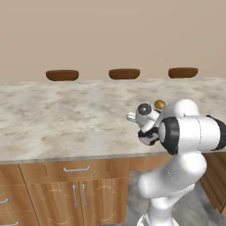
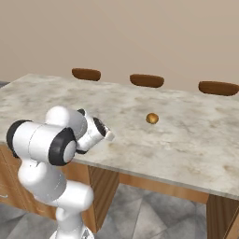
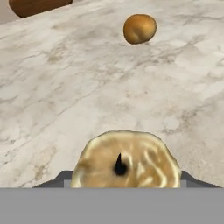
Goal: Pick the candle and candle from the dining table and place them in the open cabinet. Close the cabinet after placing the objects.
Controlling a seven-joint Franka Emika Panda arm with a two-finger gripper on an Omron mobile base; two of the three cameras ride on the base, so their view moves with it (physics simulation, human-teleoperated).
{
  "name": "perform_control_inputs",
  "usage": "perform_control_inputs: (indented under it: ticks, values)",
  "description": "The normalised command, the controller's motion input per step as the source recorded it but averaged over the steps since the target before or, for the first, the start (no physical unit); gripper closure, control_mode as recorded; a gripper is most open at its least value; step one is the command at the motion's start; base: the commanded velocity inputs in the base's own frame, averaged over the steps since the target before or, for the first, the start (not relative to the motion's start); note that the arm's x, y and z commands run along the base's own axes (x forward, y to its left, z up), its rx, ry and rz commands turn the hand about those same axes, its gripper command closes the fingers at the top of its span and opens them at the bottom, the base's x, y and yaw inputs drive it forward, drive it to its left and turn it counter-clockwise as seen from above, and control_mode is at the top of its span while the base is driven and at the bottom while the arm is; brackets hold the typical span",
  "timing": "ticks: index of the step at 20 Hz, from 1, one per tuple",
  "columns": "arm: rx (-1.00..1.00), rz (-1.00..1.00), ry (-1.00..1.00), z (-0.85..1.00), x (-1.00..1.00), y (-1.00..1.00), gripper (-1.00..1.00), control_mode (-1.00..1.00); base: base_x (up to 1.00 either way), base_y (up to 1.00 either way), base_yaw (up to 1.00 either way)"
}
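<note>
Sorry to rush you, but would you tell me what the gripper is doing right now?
Gripper: closed on the stubby golden-tan candle, above the dining table.

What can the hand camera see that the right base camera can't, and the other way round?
Hand view alone: the top of the stubby candle, golden-tan with a little dark wick, very close at the bottom of the picture.
Right base view alone: the white arm, the wooden front under the table and the grey floor.
Both: the marbled dining table, the small orange candle lying on it, and a brown seat behind the far edge.
</note>
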Motion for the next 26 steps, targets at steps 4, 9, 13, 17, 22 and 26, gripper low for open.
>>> perform_control_inputs:
  ticks: [4,9,13,17,22,26]
  values:
    - [-0.06,0.44,0.19,0.43,-0.46,0.03,1.0,-1.0,0.0,0.0,0.0]
    - [-0.05,0.41,0.2,0.45,-0.42,0.03,1.0,-1.0,0.0,0.0,0.0]
    - [-0.07,0.35,0.14,0.53,-0.37,0.01,1.0,-1.0,0.0,0.0,0.0]
    - [-0.11,0.32,0.07,0.54,-0.3,0.01,1.0,-1.0,0.0,0.0,0.0]
    - [-0.17,0.22,-0.02,0.34,-0.37,0.08,1.0,-1.0,0.0,0.0,0.0]
    - [-0.18,0.05,-0.04,0.33,-0.34,0.07,1.0,-1.0,0.0,0.0,0.0]
